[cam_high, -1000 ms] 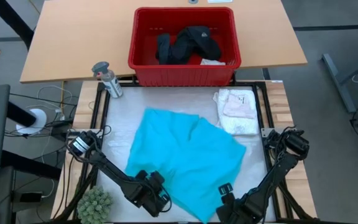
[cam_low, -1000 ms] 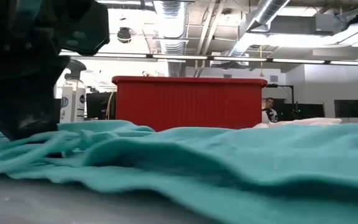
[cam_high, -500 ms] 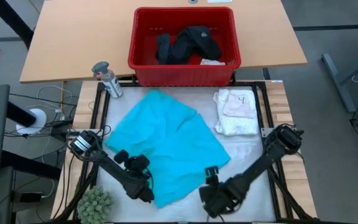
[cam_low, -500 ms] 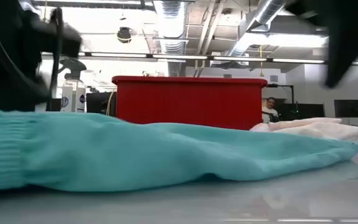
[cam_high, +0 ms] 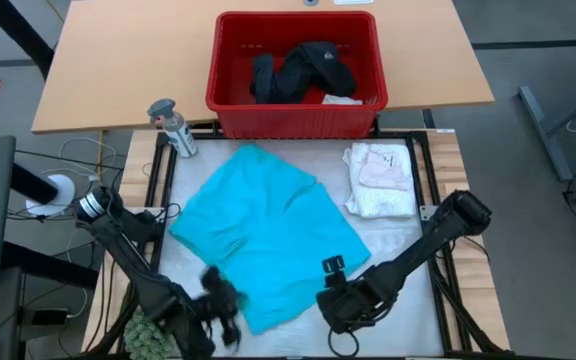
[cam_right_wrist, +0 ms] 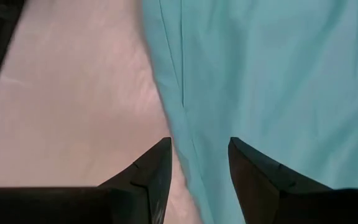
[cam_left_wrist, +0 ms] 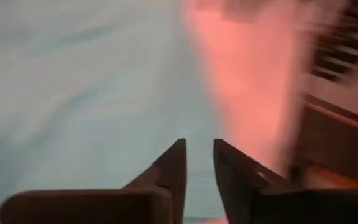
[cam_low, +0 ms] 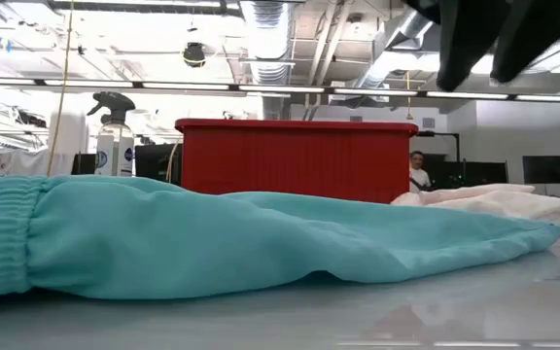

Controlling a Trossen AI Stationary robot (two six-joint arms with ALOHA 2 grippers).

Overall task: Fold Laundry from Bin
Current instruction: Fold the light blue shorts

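Note:
The turquoise shirt (cam_high: 268, 235) (cam_low: 261, 243) lies folded flat on the white table top; its ribbed edge shows near the low camera. Beyond the table's far edge stands the red bin (cam_high: 218, 60) (cam_low: 299, 160), with black clothing (cam_high: 303, 70) inside. My left gripper (cam_high: 223, 305) (cam_left_wrist: 197, 149) hovers over the shirt's near left corner with a narrow gap between its fingers and nothing in it. My right gripper (cam_high: 336, 290) (cam_low: 494, 49) (cam_right_wrist: 199, 149) hangs open above the shirt's near right edge (cam_right_wrist: 176, 118), clear of the cloth.
A folded white and pale pink pile (cam_high: 380, 180) (cam_low: 494, 199) lies at the table's far right. A spray bottle (cam_high: 173, 128) (cam_low: 115, 136) stands at the far left corner. A green spiky ball (cam_high: 148, 325) sits at the near left. A person (cam_low: 418, 167) shows far behind.
The shirt has been shifted toward the left, and it now lies as a smoother shape. My left gripper has since risen off the cloth and turned. My right gripper has gone left and up a little.

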